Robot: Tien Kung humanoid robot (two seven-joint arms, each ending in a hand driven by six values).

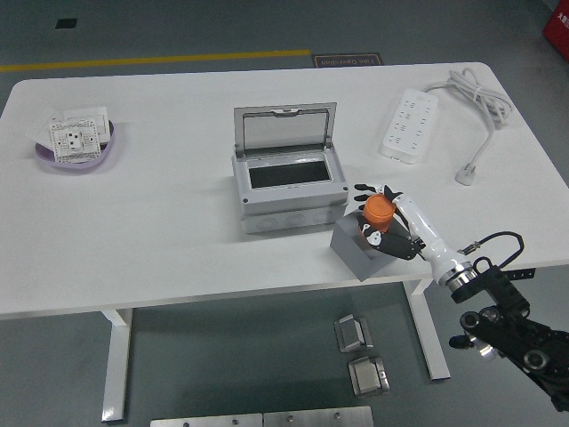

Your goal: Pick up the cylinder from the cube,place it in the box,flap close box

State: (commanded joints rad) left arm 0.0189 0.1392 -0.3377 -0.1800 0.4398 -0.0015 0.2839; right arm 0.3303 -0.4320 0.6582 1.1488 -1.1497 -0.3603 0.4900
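An orange cylinder (379, 210) stands on a grey cube (357, 248) near the table's front edge, right of centre. My right hand (384, 219) comes in from the lower right and its fingers are curled around the cylinder, which still sits on the cube. A grey box (286, 193) stands just left of the cube, with its clear lid (285, 131) flipped up and open at the back. The left arm is out of view.
A white power strip (410, 125) with its cable and plug (468, 174) lies at the back right. A purple dish (78, 154) holding white socket plates (73, 140) sits at the far left. The white table's (160, 231) near edge runs just below the cube.
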